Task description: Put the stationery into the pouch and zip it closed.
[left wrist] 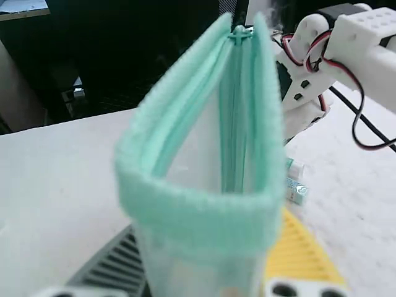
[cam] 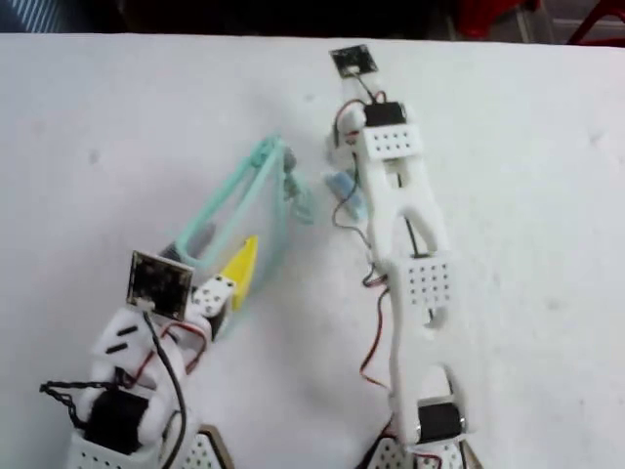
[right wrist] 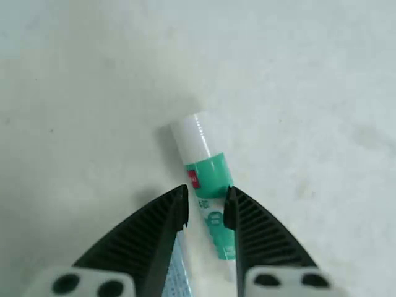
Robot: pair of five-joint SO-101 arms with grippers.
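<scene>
Right wrist view: my right gripper [right wrist: 205, 201] has its jaws parted just above the glue stick [right wrist: 204, 167] lying on the table [right wrist: 309, 93], while my left gripper [left wrist: 207, 260] clamps the open green pouch [left wrist: 198, 210] nearby.

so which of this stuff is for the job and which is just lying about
For the job: pouch, glue stick, left gripper, right gripper.
Not part of it: table, arm wires.
</scene>
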